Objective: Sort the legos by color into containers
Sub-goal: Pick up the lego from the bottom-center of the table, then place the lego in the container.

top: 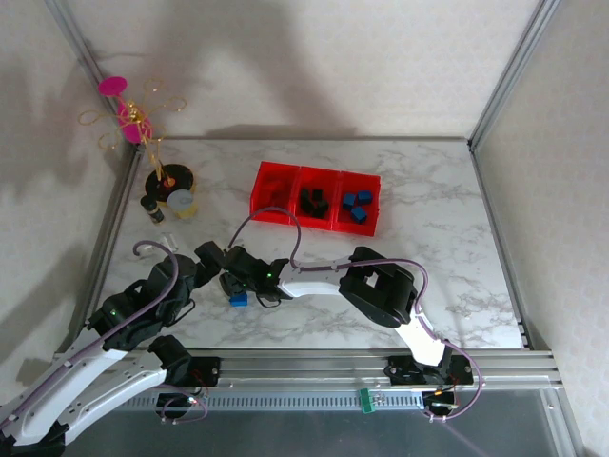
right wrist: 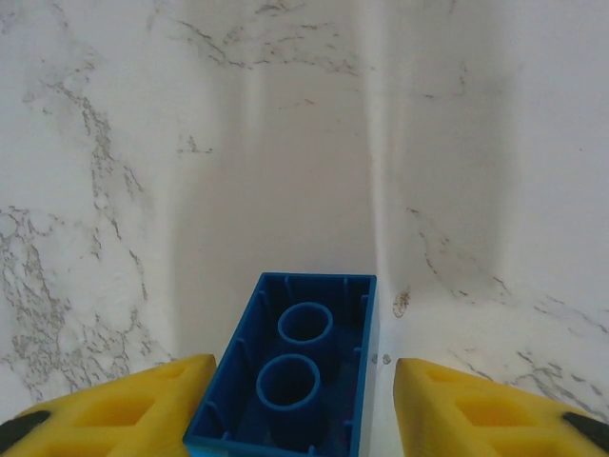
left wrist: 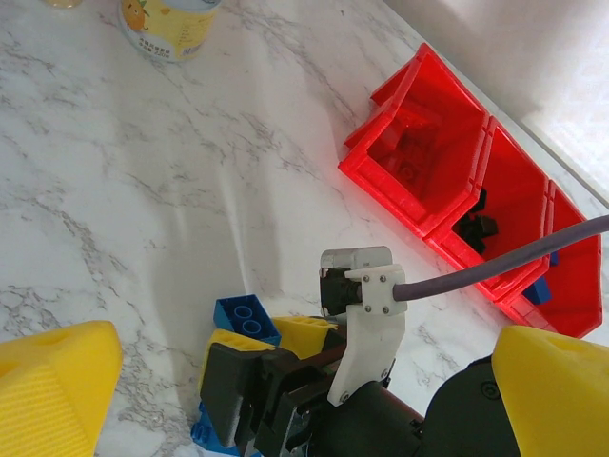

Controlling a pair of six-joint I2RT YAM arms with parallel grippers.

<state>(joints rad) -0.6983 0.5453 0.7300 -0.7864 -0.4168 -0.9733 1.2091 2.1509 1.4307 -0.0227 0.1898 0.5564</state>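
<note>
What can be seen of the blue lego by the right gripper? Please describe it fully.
The blue lego is an oblong brick of glossy plastic, lying flat on the marbled table with its hollow side up, two round tubes showing inside. It sits between the open yellow fingers of the right gripper; a gap shows on one side, and contact on the other is unclear.

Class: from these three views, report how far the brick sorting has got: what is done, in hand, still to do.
Done: black bricks lie in the middle compartment of the red plastic bin row, blue bricks in its right one. In hand: the right gripper, open, straddles an upturned blue oblong brick on the marble table. Left: grasp it, then drop it with the blues, and sort the other blue brick still on the table.
</note>
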